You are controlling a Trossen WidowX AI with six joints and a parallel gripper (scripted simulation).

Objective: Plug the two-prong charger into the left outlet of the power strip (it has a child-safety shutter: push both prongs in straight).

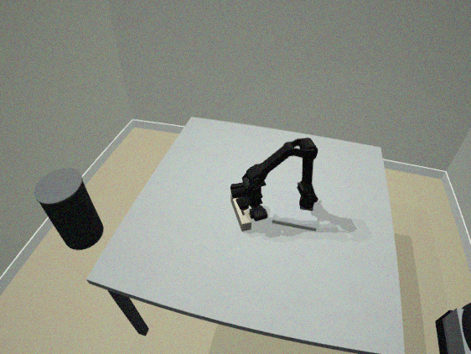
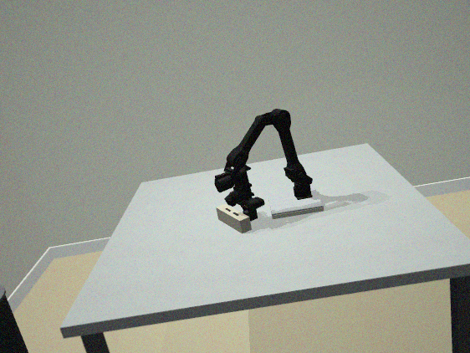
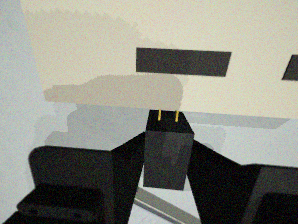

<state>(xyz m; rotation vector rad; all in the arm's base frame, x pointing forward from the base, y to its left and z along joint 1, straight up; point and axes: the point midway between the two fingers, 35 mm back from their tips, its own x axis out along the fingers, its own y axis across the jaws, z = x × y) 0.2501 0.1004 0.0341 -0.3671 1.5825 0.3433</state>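
Note:
The cream power strip (image 1: 242, 219) (image 2: 232, 220) (image 3: 90, 37) lies on the table. The wrist view shows one dark outlet opening (image 3: 183, 62) whole and another (image 3: 292, 68) cut off at the right edge. My gripper (image 1: 258, 213) (image 2: 252, 213) (image 3: 164, 137) is low beside the strip and shut on the black charger (image 3: 168, 169). Its two yellow prongs (image 3: 168, 116) point toward the strip. In the wrist view they overlap its near edge, below and a little left of the middle of the whole opening. They are outside the openings. Whether they touch the strip cannot be told.
The arm's base stands by a pale flat plate (image 1: 294, 224) (image 2: 298, 210) on the light table (image 1: 251, 277) (image 2: 259, 268). The folded arm hides part of the strip in the top view. A dark cylinder (image 1: 73, 218) stands beyond the table's left edge.

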